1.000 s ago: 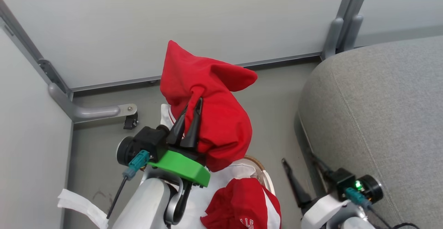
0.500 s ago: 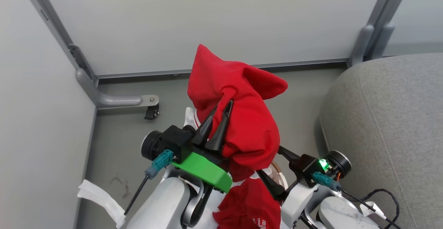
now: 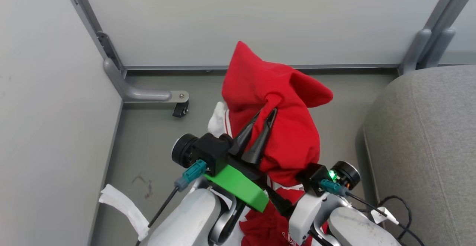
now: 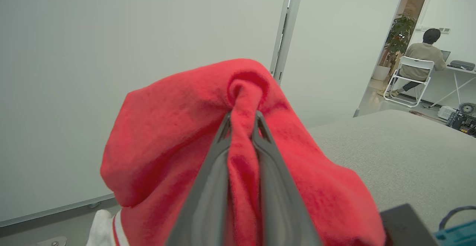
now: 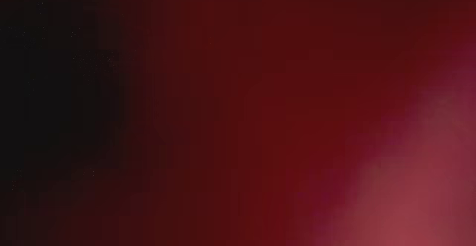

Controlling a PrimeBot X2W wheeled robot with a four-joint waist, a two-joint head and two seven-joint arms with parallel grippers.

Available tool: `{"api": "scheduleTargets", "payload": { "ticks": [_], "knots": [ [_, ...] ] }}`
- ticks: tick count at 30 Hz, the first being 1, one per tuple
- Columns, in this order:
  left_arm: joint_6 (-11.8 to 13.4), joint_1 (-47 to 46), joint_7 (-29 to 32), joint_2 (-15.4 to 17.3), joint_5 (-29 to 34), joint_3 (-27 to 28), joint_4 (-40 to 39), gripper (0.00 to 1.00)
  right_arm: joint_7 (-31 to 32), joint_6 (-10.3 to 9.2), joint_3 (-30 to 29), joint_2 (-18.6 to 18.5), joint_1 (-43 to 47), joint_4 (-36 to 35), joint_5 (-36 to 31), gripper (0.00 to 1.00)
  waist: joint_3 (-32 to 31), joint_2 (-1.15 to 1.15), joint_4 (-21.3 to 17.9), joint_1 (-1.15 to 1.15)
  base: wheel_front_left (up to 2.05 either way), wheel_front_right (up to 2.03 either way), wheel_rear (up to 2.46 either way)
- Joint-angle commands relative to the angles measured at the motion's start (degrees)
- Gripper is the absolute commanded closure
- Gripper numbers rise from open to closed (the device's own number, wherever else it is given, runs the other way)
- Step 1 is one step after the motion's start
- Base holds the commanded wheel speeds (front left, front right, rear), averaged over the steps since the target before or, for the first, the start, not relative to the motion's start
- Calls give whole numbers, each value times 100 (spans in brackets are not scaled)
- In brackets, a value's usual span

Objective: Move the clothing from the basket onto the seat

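Red and seemingly soft and light, the sports garment (image 3: 293, 138) hangs limp from a bunched fold pinched in the left gripper (image 3: 267, 112), the right gripper (image 3: 282, 201) spread beneath it.

We are in an office: pale partition panels (image 3: 260, 19) on grey metal feet with a caster (image 3: 180, 109) box us in beside a grey sofa (image 4: 390, 145), and through a doorway a person (image 4: 424, 58) sits at a desk (image 4: 465, 70) near a potted plant (image 4: 399, 34).
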Motion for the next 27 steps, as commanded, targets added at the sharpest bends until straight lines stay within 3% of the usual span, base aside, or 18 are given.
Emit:
{"api": "scheduleTargets", "payload": {
  "ticks": [1, 5, 6, 8, 27],
  "knots": [
    [25, -113, -3, 21, -54, -46, -19, 100, -2, -6, 93, -21, -126, 37, 118, 0, 60, 0, 73, 0, 0, 0, 0],
    [44, -181, -3, 21, -114, -182, -33, 100, -2, -6, 299, -63, -317, 110, 373, 0, 102, 0, 149, 0, 0, 0, 0],
    [54, -187, -3, 21, -133, -202, -30, 100, -2, -6, 329, -63, -345, 115, 444, 53, 107, 0, 164, 0, 0, 0, 0],
    [70, -196, -3, 21, -127, -212, -21, 100, -2, -6, 440, -76, -398, 66, 556, 100, 116, 0, 184, 0, 0, 0, 0],
    [151, -74, -3, 21, -20, 24, 86, 100, -2, -6, 107, -162, -145, -241, 451, 100, 107, 0, -117, 0, 0, 0, 0]
  ]
}}
